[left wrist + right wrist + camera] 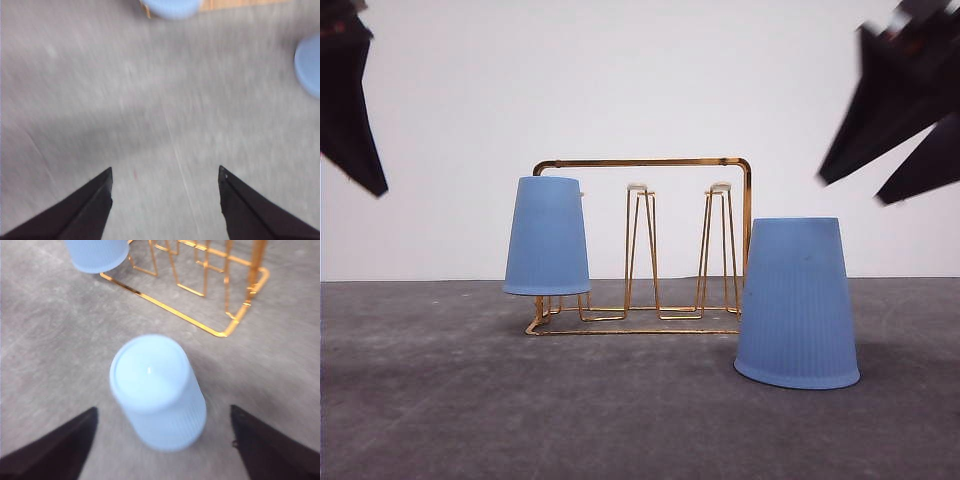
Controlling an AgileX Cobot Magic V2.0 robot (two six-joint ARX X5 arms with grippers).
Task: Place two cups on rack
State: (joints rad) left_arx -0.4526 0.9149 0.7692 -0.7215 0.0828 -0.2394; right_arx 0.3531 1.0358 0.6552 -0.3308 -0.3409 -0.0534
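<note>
The grey table (440, 400) is filling the lower half of the front view, and the gold rack (650, 165) is standing at centre frame with one blue cup (547, 236) sitting upside down over its leftmost prong, hiding it. The second cup (798, 303) is resting upside down on the table at lower right, covering the rack's right corner. The left gripper (165, 172) and right gripper (162, 412) are hanging blurred and cut off, fingers spread, holding nothing.

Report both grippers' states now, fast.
Left gripper: open, holding nothing, above bare table.
Right gripper: open, empty, fingers either side of the cup on the table.
</note>
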